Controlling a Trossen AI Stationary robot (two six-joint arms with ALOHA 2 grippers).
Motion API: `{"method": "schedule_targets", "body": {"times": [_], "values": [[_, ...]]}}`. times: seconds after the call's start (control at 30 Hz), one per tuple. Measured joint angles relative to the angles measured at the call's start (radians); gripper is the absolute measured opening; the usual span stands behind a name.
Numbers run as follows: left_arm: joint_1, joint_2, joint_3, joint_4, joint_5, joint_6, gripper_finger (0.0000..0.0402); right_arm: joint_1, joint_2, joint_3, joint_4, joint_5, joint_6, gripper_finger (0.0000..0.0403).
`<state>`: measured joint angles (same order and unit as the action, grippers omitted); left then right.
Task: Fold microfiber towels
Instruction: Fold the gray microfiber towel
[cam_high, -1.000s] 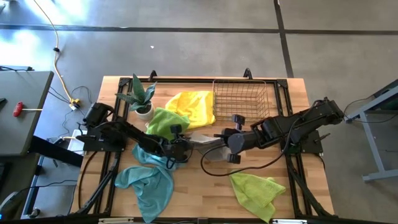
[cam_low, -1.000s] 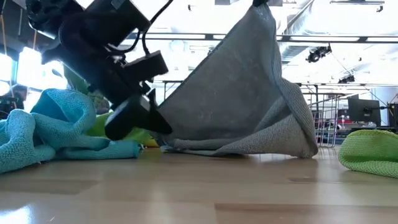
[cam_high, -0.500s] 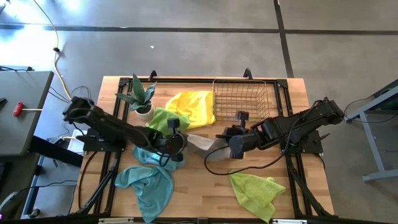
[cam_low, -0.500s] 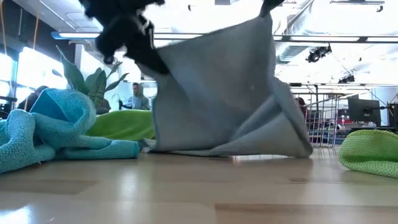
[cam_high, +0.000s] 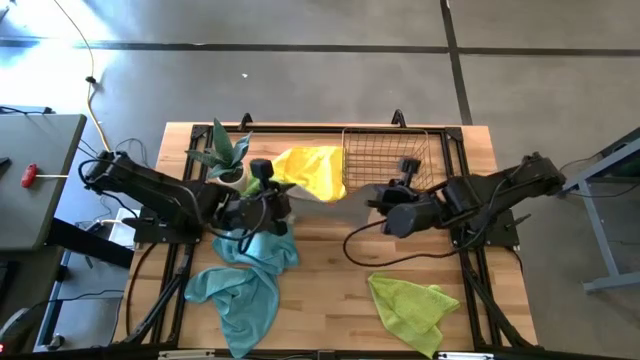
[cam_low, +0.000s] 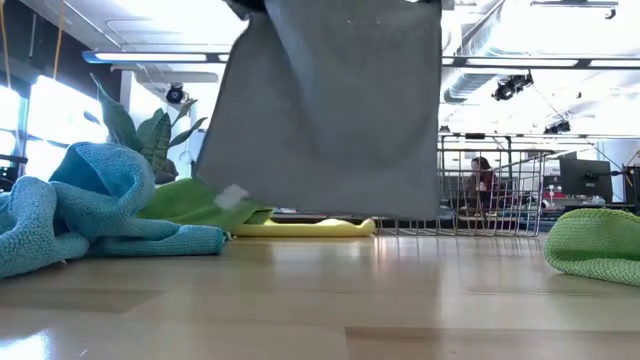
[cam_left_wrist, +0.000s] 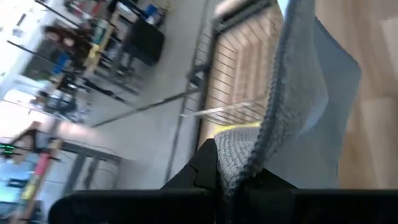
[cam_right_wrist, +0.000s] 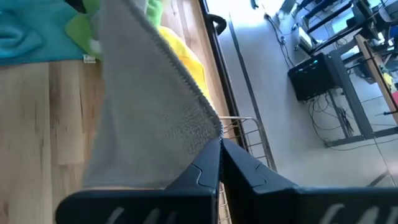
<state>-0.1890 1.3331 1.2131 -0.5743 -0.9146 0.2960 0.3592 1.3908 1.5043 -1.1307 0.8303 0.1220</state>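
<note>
The soft grey microfiber towel (cam_low: 330, 110) hangs clear above the wooden table (cam_high: 330, 290), stretched flat between both arms — the left gripper (cam_high: 262, 182) pinches one top corner, the right gripper (cam_high: 404, 186) the other, so its long edge runs straight across from arm to arm

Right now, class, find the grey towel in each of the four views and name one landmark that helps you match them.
High view: grey towel hangs mid-table between both arms, in front of the wire basket.
Low view: it fills the upper centre, clear of the tabletop.
Left wrist view: it runs up from the fingers.
Right wrist view: it spreads from the fingers.
Shared landmark: the wire basket, beside the towel in every view.
</note>
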Motion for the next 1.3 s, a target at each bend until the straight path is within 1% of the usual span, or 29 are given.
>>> {"method": "schedule_targets", "body": {"times": [0.1, 0.17, 0.23, 0.27, 0.33, 0.4, 0.47, 0.6, 0.67, 0.73, 0.87, 0.97, 1.03, 1.13, 1.23, 1.3], "values": [[0.005, 0.000, 0.012, 0.003, -0.015, -0.001, 0.0000, -0.001, -0.020, 0.000, 0.000, 0.000, 0.010, 0.0000], [0.006, 0.001, 0.012, -0.003, 0.014, -0.055, 0.0000, 0.001, -0.025, 0.000, -0.005, -0.017, 0.044, 0.0000], [0.006, 0.005, 0.012, -0.033, 0.101, -0.139, 0.0000, 0.004, -0.025, 0.000, -0.008, -0.102, 0.105, 0.0000], [0.006, 0.014, 0.012, -0.040, 0.163, -0.186, 0.0000, 0.006, -0.024, -0.001, -0.011, -0.175, 0.142, 0.0000], [0.000, 0.033, 0.011, -0.066, 0.325, -0.276, 0.0000, 0.009, -0.019, -0.025, 0.008, -0.314, 0.203, 0.0000], [-0.011, 0.061, 0.012, -0.065, 0.469, -0.343, 0.0000, 0.023, -0.010, -0.079, 0.038, -0.420, 0.243, 0.0000], [-0.030, 0.106, 0.012, -0.063, 0.573, -0.385, 0.0000, 0.042, -0.008, -0.157, 0.110, -0.489, 0.270, 0.0000], [-0.080, 0.230, 0.012, -0.051, 0.681, -0.442, 0.0000, 0.097, -0.007, -0.298, 0.302, -0.621, 0.331, 0.0000], [-0.104, 0.286, 0.012, -0.050, 0.717, -0.467, 0.0000, 0.126, -0.007, -0.341, 0.388, -0.656, 0.351, 0.0000], [-0.122, 0.330, 0.011, -0.051, 0.739, -0.478, 0.0000, 0.150, -0.007, -0.359, 0.401, -0.661, 0.351, 0.0000], [-0.137, 0.375, 0.024, -0.064, 0.728, -0.477, 0.0000, 0.169, -0.008, -0.353, 0.389, -0.615, 0.345, 0.0000], [-0.124, 0.376, 0.050, -0.088, 0.672, -0.444, 0.0000, 0.158, -0.008, -0.328, 0.335, -0.533, 0.306, 0.0000], [-0.109, 0.367, 0.069, -0.125, 0.610, -0.415, 0.0000, 0.144, -0.008, -0.319, 0.291, -0.476, 0.264, 0.0000], [-0.079, 0.343, 0.112, -0.175, 0.486, -0.368, 0.0000, 0.120, -0.008, -0.302, 0.221, -0.384, 0.212, 0.0000], [-0.044, 0.320, 0.140, -0.201, 0.364, -0.289, 0.0000, 0.087, -0.008, -0.290, 0.161, -0.271, 0.157, 0.0000], [-0.020, 0.308, 0.159, -0.201, 0.308, -0.231, 0.0000, 0.065, -0.008, -0.270, 0.115, -0.191, 0.132, 0.0000]]}}
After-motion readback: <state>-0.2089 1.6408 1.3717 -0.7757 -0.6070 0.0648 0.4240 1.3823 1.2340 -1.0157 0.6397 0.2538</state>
